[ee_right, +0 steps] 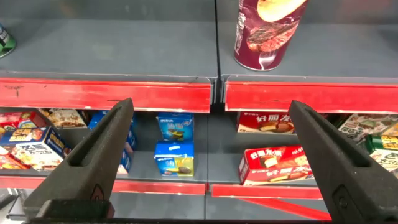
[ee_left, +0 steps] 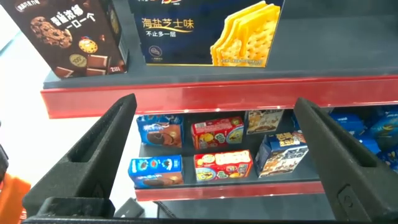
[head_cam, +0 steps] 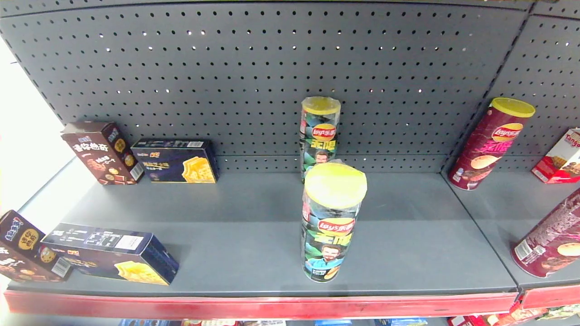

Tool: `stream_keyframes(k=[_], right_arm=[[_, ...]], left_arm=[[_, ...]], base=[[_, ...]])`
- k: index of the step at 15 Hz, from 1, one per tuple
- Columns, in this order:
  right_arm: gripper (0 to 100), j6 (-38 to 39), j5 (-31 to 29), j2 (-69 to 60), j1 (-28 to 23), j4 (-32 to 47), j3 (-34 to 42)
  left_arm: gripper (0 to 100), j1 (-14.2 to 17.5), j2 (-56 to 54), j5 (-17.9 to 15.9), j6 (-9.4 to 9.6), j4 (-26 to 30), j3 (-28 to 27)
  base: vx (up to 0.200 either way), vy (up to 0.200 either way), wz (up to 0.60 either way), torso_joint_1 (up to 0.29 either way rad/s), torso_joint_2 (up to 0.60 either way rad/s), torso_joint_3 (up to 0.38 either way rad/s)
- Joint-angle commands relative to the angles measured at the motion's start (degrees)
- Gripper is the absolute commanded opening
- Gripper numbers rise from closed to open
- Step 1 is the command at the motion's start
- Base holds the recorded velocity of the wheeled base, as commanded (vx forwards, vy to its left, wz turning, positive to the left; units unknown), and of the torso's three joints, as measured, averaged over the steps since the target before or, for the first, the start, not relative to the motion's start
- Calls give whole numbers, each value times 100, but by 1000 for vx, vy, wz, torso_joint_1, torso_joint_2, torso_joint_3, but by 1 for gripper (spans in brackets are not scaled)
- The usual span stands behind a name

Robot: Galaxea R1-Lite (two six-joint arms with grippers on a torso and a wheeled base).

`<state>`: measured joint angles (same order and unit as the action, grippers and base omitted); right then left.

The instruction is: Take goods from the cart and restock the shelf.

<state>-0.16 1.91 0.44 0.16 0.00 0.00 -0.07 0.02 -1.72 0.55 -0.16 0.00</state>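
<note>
Both arms wait empty before the shelf. Your left end effector and right end effector each stand wide with nothing between the fingers, just below the shelf's red lip.

The goods already placed sit up and ahead of both. A front can stands upright near the lip, with a rear can directly behind it against the pegboard. Both have their long axes vertical.

The left arm faces the cracker box and cookie box, which stand at the shelf's left front. The right arm faces the seam between bays, below a maroon can in the next bay.

Judged from this, the coming move is a fetch from the cart, since neither arm carries stock. Open board lies between the boxes and the two cans, and to their right. The front can is likely the main thing to knock on the way back in, so come in high over the lip.
</note>
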Motion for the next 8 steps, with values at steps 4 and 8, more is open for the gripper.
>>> stream_keyframes(k=[4,8], right_arm=[[100,-2,2,9,-7,0,0],[100,16,-16,9,2,0,0]], left_arm=[[100,-1,-2,-4,-2,-2,0],[100,-1,-2,-4,-2,-2,0]], base=[[0,0,0,0,0,0],[0,0,0,0,0,0]])
